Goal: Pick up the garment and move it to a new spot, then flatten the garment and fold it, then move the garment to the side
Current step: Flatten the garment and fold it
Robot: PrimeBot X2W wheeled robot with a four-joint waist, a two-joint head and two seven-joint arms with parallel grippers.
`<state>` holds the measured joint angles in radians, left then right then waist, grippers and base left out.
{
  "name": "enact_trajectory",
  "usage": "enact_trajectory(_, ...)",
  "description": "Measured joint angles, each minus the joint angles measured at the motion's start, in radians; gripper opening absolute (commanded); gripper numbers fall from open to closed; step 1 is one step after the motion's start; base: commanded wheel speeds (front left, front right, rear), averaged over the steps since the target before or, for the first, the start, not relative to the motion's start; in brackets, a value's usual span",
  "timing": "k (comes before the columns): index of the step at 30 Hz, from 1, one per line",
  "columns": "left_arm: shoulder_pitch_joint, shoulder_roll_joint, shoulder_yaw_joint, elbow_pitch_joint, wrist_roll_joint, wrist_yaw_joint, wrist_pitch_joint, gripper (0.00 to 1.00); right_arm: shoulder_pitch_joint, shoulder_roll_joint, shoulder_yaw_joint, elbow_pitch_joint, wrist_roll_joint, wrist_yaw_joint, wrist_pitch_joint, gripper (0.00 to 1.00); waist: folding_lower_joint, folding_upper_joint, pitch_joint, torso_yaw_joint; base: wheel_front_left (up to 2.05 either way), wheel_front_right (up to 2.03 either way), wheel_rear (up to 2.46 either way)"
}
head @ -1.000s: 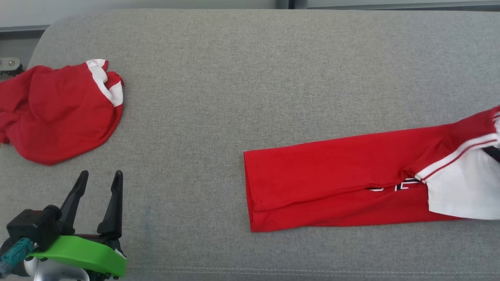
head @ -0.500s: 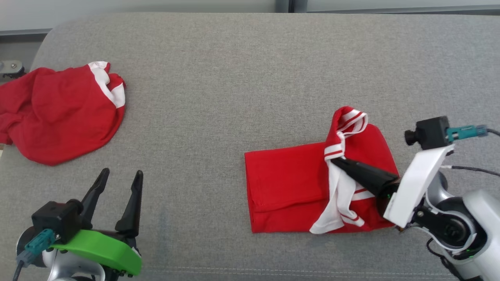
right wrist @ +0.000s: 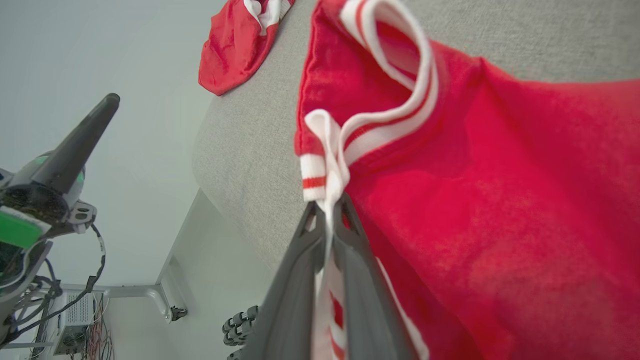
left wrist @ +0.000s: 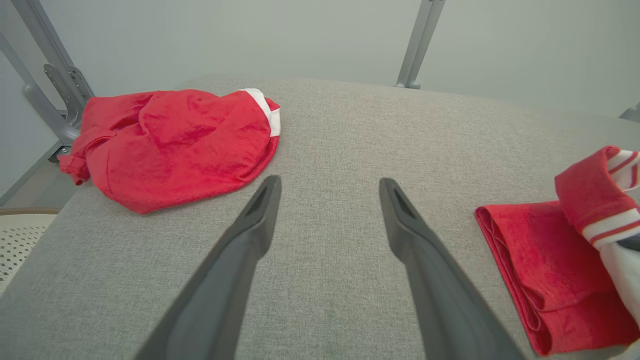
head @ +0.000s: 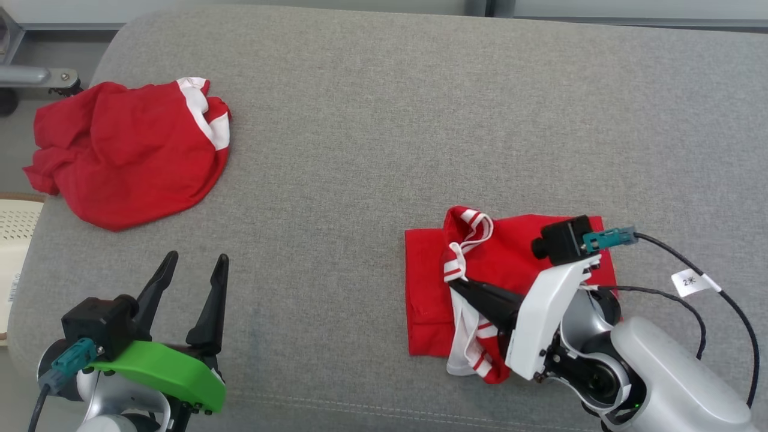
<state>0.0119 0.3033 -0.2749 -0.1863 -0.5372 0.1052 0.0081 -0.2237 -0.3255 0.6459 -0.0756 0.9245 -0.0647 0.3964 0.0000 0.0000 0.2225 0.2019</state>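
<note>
**First:** Where is the thing on that big grey pad (head: pixel 384 120)?

**Second:** Toward four o'clock of it; that is the folded garment (head: pixel 429 282), red with white edging; a crumpled garment (head: pixel 132 150), also red, sits well apart at ten o'clock, and I take it to be no part of this step.

**First:** And the arms?

**Second:** The right gripper (head: pixel 456 285) is over the folded one, its two fingers pinched together on the striped trim (right wrist: pixel 320 167); the left gripper (head: pixel 197 263) hovers at eight o'clock, fingers spread wide, holding nothing.

**First:** So which way does the fold go?

**Second:** I judge the cloth's long axis runs three to nine; its doubled-over edge lies toward nine o'clock from the right gripper's tips, so the pinched trim wants laying down that way; the right arm is far the nearer, the left well apart.
</note>
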Motion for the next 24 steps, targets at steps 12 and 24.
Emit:
enact_trajectory(12,0.0,-0.002,0.033,0.014,-0.001,0.0,-0.011,1.0,-0.057,0.181,0.029,0.035,-0.015,-0.007,-0.098,1.0,0.0,0.0,-0.01,-0.014,0.0,0.0,0.0)
enact_trajectory(24,0.027,-0.002,0.074,0.003,-0.001,0.001,-0.035,1.0,-0.036,-0.104,-0.15,0.088,-0.091,-0.043,-0.14,1.0,0.0,0.0,-0.027,-0.073,0.0,0.0,0.0)
